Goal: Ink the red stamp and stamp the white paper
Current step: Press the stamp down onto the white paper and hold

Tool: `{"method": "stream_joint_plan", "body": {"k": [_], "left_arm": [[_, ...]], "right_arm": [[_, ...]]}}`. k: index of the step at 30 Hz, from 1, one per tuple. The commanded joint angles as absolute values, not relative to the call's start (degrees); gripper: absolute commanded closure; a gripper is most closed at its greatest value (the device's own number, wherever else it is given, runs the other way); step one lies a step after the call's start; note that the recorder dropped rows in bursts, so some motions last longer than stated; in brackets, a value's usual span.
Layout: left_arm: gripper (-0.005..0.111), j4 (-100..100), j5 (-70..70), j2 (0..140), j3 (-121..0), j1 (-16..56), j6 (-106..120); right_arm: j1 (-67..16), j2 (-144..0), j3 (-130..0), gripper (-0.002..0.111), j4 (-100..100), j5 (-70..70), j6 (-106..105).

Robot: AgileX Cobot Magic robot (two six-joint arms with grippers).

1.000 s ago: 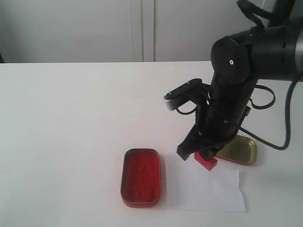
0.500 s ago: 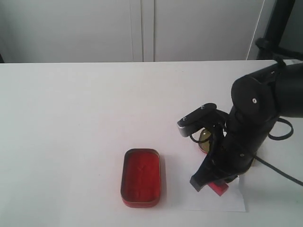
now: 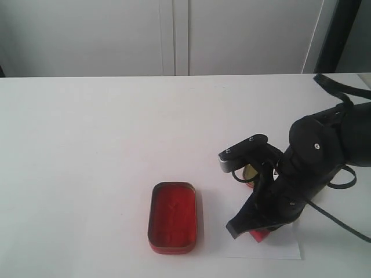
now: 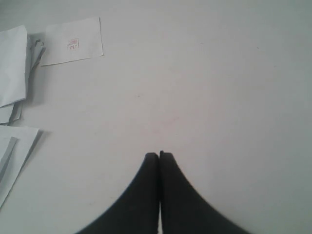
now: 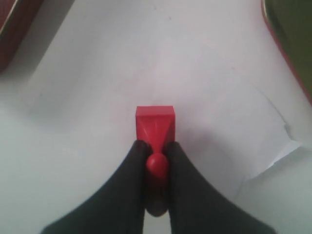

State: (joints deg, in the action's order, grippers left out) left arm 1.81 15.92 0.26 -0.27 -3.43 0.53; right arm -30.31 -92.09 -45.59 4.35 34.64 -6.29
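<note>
The right gripper [image 5: 157, 146] pinches the knobbed handle of the small red plastic stamp [image 5: 155, 122], its fingers closed tight on either side. The stamp's flat rectangular base is down over the small rectangular white paper sheet [image 3: 284, 247] (contact looks likely, but the underside is hidden). The oblong red ink-filled tin [image 3: 172, 217] lies left of the sheet, and the gold-lined tin lid [image 5: 292, 34] beyond it. The left gripper [image 4: 159, 156] hangs over the bare white table [image 4: 219, 87], fingers pressed together on nothing
</note>
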Motion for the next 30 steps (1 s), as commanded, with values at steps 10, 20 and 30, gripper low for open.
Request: {"method": "stream_joint_plan", "body": {"k": [10,20,30], "left_arm": [[0.107,2.1,15.9,0.0,0.0,-3.2,0.0],[0.107,2.1,15.9,0.0,0.0,-3.2,0.0],[0.107,2.1,15.9,0.0,0.0,-3.2,0.0]], "right_arm": [[-29.6,-91.6,-46.2,0.108,3.9,33.3,-5.8],[-29.6,-95.0,-46.2,0.108,3.6,33.0,-5.8],[-29.6,-101.0,-45.9,0.108,3.1,33.5,-5.7]]}}
